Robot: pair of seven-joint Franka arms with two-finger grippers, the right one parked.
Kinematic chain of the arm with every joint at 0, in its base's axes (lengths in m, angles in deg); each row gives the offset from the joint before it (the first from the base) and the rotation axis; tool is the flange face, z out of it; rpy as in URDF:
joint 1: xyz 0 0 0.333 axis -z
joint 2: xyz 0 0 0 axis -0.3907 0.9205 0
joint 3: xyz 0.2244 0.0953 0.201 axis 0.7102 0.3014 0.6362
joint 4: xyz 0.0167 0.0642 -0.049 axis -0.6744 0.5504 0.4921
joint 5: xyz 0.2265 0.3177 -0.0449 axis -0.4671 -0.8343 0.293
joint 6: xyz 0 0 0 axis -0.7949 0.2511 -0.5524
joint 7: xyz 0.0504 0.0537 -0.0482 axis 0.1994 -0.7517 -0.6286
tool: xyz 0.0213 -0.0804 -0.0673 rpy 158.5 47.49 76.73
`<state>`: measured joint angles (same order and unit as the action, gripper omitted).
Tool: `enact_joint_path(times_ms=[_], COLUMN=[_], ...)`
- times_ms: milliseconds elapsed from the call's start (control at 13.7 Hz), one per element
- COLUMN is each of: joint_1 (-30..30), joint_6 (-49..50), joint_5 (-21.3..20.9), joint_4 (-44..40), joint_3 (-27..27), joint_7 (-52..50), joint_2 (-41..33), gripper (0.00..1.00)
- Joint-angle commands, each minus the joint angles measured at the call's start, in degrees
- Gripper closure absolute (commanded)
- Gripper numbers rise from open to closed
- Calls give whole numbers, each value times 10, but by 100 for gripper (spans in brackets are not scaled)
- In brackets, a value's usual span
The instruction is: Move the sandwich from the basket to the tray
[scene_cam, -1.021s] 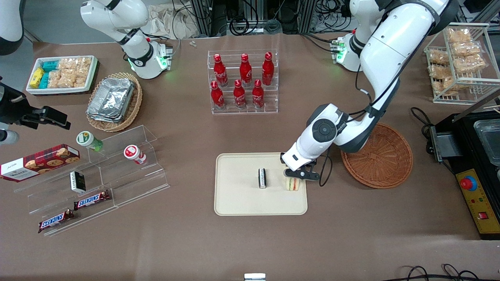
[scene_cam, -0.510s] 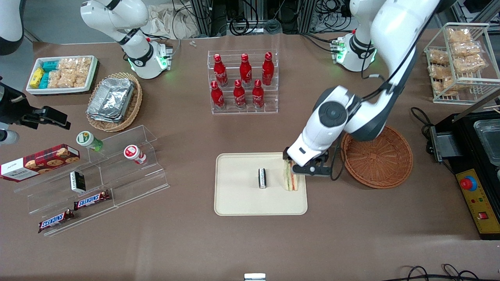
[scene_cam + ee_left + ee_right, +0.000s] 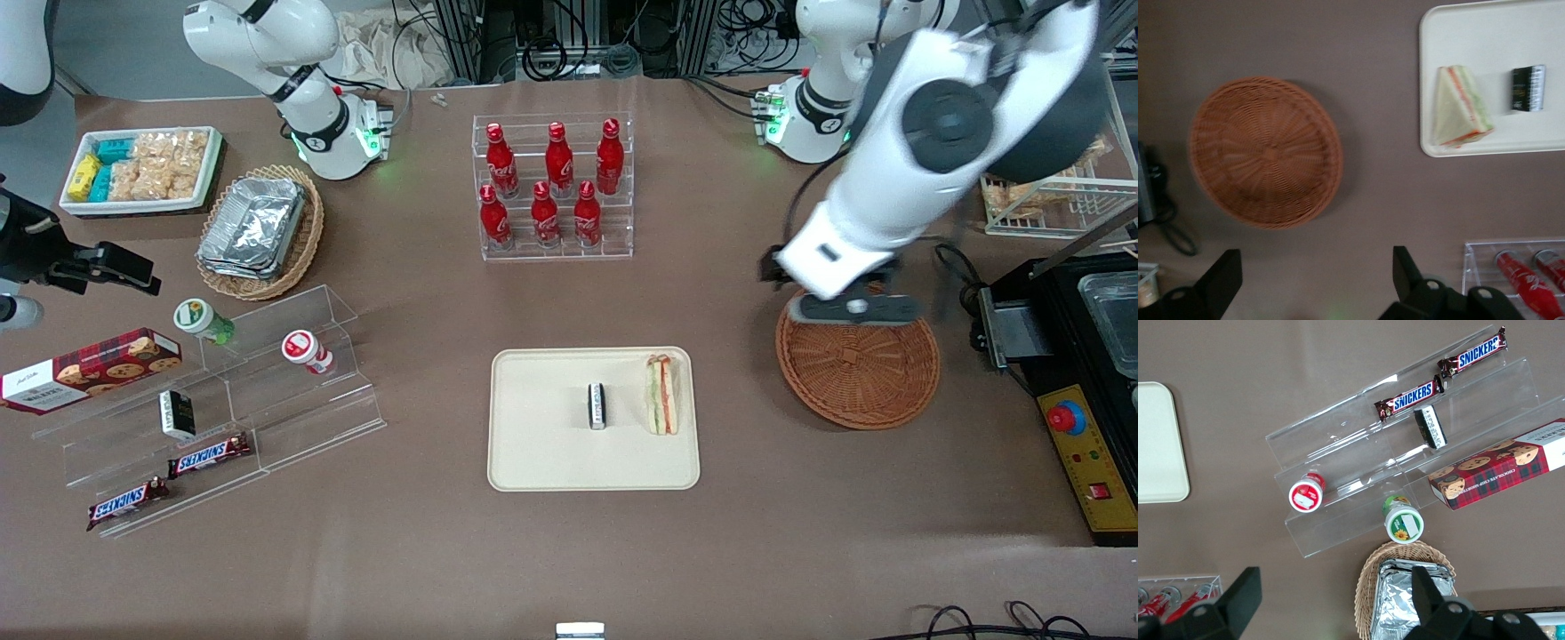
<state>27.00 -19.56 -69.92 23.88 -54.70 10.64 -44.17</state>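
Observation:
The sandwich [image 3: 662,407] lies on the cream tray [image 3: 542,453], close to the tray edge nearest the working arm's end. It also shows in the left wrist view [image 3: 1460,107] on the tray [image 3: 1471,40]. The round reddish-brown basket [image 3: 867,378] stands empty beside the tray; it shows in the left wrist view [image 3: 1265,152] too. My left gripper [image 3: 852,308] is open and empty, raised high above the basket's rim farthest from the front camera. Its fingers [image 3: 1407,267] are spread wide.
A small dark packet [image 3: 597,406] lies mid-tray beside the sandwich. A clear rack of red bottles [image 3: 553,191] stands farther from the front camera than the tray. A wire rack of snack bags [image 3: 1049,191] and a black machine [image 3: 1080,391] stand at the working arm's end.
My gripper let go of the sandwich on the tray, rose and swung away to above the basket. The sandwich stays on the tray.

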Motion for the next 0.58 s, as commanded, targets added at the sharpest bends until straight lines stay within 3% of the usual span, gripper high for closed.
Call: enact_joint_path(times_ms=[0,146,510], joint_1=[4,4,11], joint_6=[47,46,47], joint_5=[11,12,34], joint_4=[-22,-22,-28], joint_3=[71,126,136], joint_7=[49,103,109], joint_2=[-19,-31,-31], gripper=[0,0,0])
